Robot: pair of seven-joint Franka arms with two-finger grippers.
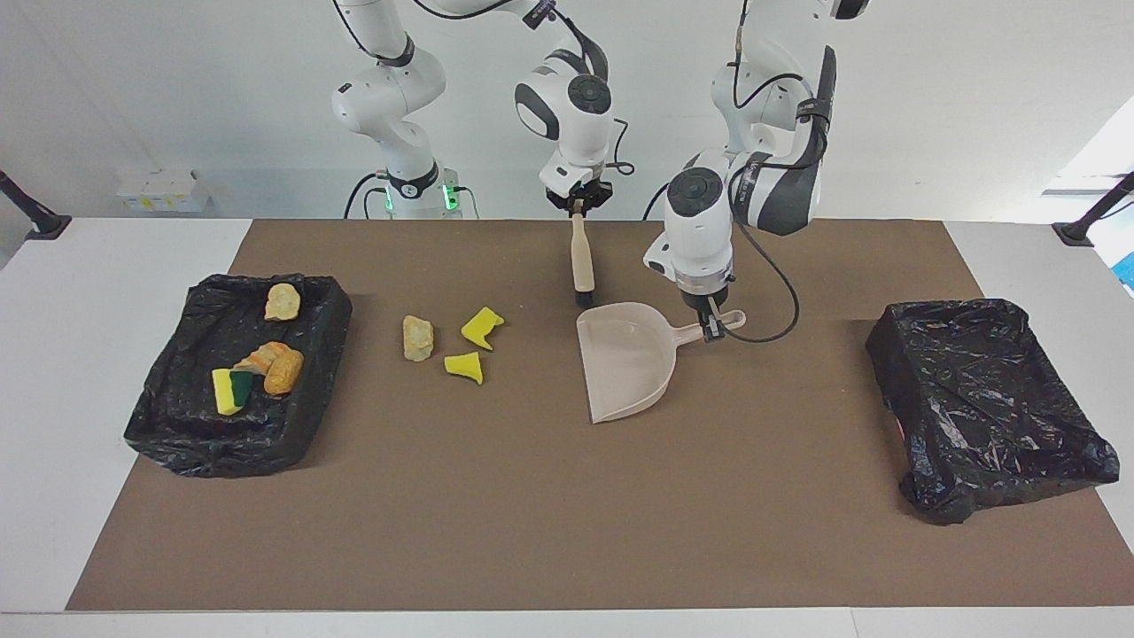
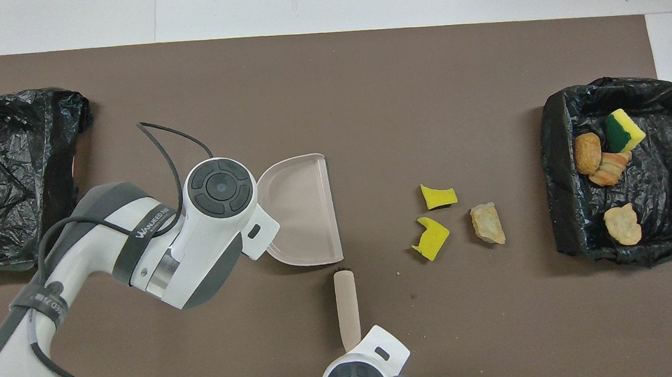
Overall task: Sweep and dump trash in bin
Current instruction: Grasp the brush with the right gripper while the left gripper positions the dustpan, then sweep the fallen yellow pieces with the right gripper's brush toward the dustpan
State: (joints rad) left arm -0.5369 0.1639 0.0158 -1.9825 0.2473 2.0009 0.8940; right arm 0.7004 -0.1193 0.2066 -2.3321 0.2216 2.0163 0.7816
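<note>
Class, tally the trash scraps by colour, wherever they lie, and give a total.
All-yellow sponge pieces: 2
Yellow-and-green sponge: 1
Pale tan lumps: 2
Orange-brown lumps: 2
Total: 7

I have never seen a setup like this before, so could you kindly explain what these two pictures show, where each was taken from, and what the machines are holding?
These are two white robot arms at a table covered by a brown mat. One picture faces the robots from across the table; the other looks down from above their own end.

The left gripper is shut on the handle of a beige plastic dustpan, holding it over the mat. The right gripper is shut on a beige brush with black bristles, which hangs bristles down.

On the mat lie three loose scraps: two bright yellow sponge pieces and a pale tan bread-like lump. Four more scraps sit in the black-lined bin at the right arm's end. A second black-lined bin sits at the left arm's end.
</note>
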